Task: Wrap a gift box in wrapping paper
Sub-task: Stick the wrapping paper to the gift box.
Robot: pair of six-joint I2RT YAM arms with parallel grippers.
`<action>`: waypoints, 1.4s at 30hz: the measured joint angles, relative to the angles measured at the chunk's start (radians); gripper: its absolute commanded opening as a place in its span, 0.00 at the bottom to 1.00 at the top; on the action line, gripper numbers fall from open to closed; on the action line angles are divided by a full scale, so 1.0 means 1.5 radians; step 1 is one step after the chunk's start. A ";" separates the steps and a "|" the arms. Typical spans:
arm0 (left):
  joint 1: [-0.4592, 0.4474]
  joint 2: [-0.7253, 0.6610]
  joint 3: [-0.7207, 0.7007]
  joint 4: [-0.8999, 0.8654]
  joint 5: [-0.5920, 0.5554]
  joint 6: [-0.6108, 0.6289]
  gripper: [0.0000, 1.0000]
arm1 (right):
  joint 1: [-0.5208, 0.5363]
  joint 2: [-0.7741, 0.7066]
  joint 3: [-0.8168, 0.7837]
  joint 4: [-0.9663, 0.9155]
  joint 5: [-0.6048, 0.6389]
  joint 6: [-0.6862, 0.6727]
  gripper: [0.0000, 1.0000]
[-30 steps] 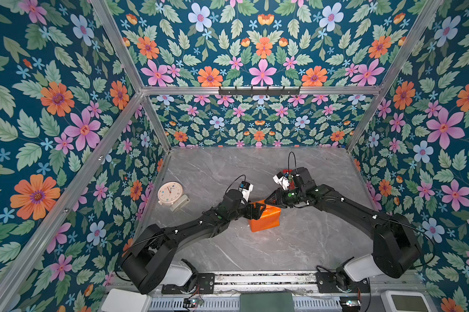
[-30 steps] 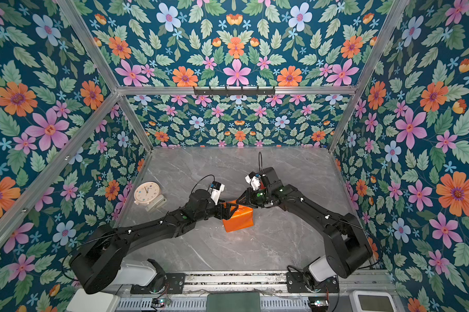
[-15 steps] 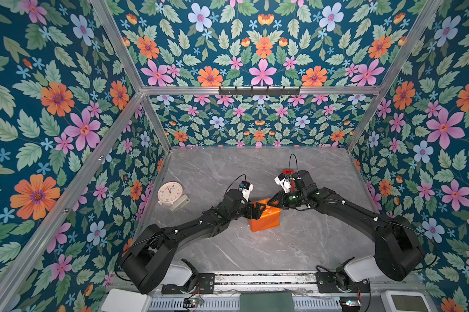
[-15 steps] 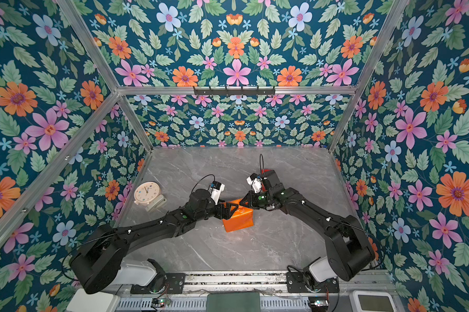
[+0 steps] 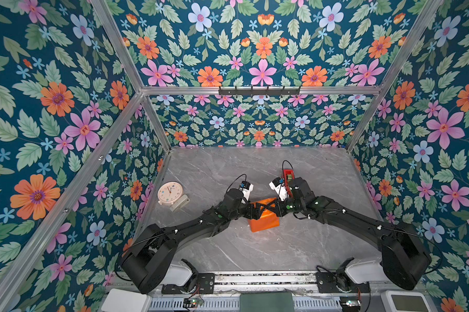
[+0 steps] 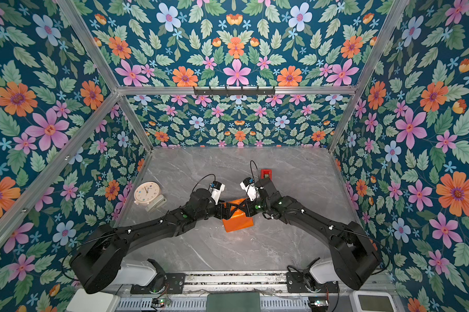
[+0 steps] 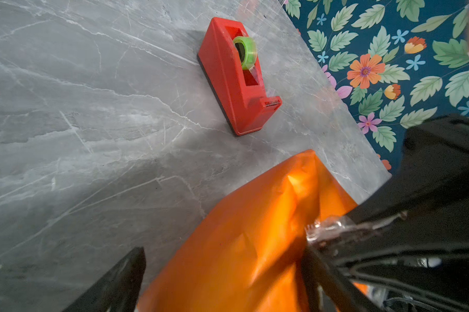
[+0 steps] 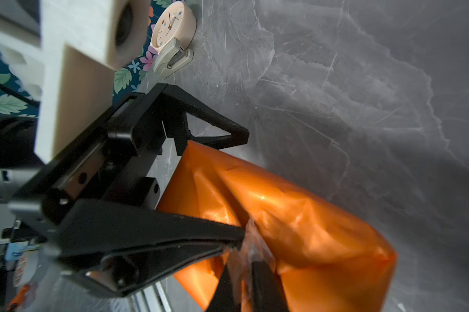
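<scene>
On the grey table point(image 5: 228, 167), the left gripper point(image 5: 257, 210) straddles the paper point(image 5: 264, 222), fingers spread. Opposite it, the right gripper point(image 8: 241, 266) pinches tape point(image 7: 325, 229) at the top fold.

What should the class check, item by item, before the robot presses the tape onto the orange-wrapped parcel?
1. Grip: the right gripper is shut on the tape strip: ok.
2. Support: the left gripper is open, jaws wide over the wrapping paper: ok.
3. Surface: paper smooth beneath the tape: not ok, creased.
4. Contact: tape touching paper: cannot tell.
5. Clearance: the tape dispenser stands apart from the parcel: ok.
</scene>
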 measured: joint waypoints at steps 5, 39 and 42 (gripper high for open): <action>0.000 0.000 0.001 -0.002 0.000 0.000 0.92 | 0.002 -0.023 -0.035 0.047 0.023 -0.040 0.21; 0.000 0.006 0.006 0.000 0.008 0.005 0.92 | -0.049 -0.048 0.019 -0.034 -0.059 0.050 0.37; 0.000 0.006 0.006 0.000 0.008 0.005 0.92 | -0.050 -0.033 0.016 -0.009 -0.095 0.095 0.36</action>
